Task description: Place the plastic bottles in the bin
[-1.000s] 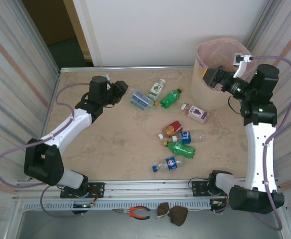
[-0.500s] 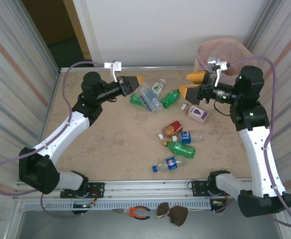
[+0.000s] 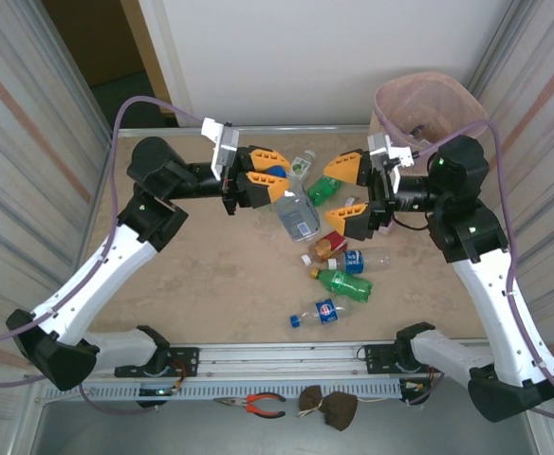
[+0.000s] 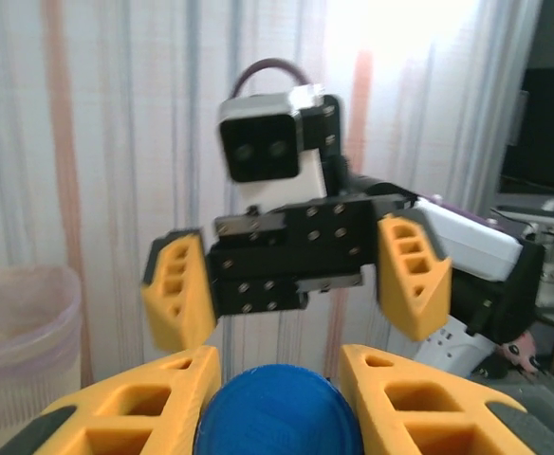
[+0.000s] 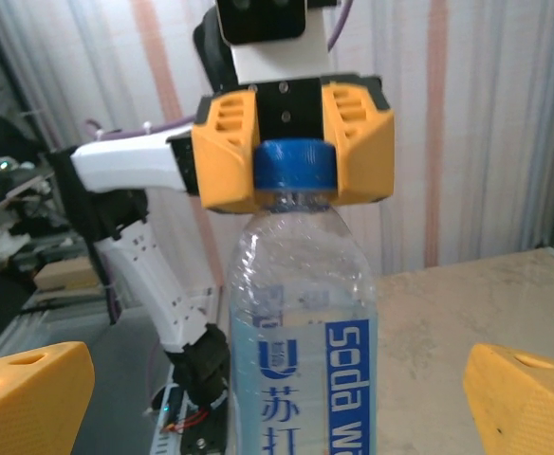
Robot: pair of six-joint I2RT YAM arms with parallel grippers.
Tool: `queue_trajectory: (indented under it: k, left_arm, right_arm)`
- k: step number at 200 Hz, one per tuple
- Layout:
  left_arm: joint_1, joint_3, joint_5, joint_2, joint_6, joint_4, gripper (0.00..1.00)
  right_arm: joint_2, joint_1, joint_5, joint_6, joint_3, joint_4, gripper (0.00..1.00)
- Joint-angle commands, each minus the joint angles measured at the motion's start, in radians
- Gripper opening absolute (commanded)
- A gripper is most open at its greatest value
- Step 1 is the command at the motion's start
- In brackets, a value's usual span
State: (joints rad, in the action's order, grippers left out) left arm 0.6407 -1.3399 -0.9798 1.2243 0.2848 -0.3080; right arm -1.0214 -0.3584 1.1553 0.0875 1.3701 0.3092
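Beige marbled worktop (image 3: 211, 275) under a white wall, from above: the left claw (image 3: 269, 176) is clamped on the blue cap (image 3: 275, 172) of a clear bottle (image 3: 298, 216), held between the two arms. The right claw (image 3: 344, 192) faces it from just beside, fingers wide apart. The bin (image 3: 379, 106) stands behind the right arm, and loose bottles (image 3: 343, 282) lie nearer.

Left wrist: the cap (image 4: 277, 417) sits pinched between its fingers, with the right claw (image 4: 296, 284) opposite, spread.

Right wrist: the clear bottle (image 5: 301, 332) stands upright dead ahead, between its own parted fingers (image 5: 30, 389). Closing on the body looks like the handover, since the right arm is nearer the bin.
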Motion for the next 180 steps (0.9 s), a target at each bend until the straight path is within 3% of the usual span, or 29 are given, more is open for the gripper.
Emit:
queue_trajectory:
  k: [1, 49, 96, 180]
  left_arm:
    - [0.04, -0.06, -0.059, -0.02, -0.123, 0.077, 0.03]
    - [0.087, -0.125, -0.021, -0.011, -0.174, 0.148, 0.03]
    - [0.091, -0.134, 0.075, -0.014, -0.208, 0.206, 0.03]
    - [0.093, -0.117, 0.099, -0.025, -0.212, 0.201, 0.03]
  right_arm:
    - [-0.005, -0.043, 0.058, -0.102, 0.007, 0.059, 0.99]
    - [-0.021, -0.127, 0.04, -0.227, -0.007, 0.125, 0.94]
    - [-0.048, -0.171, -0.017, -0.258, -0.02, 0.158, 0.81]
    - [-0.056, -0.195, -0.041, -0.261, -0.025, 0.158, 0.59]
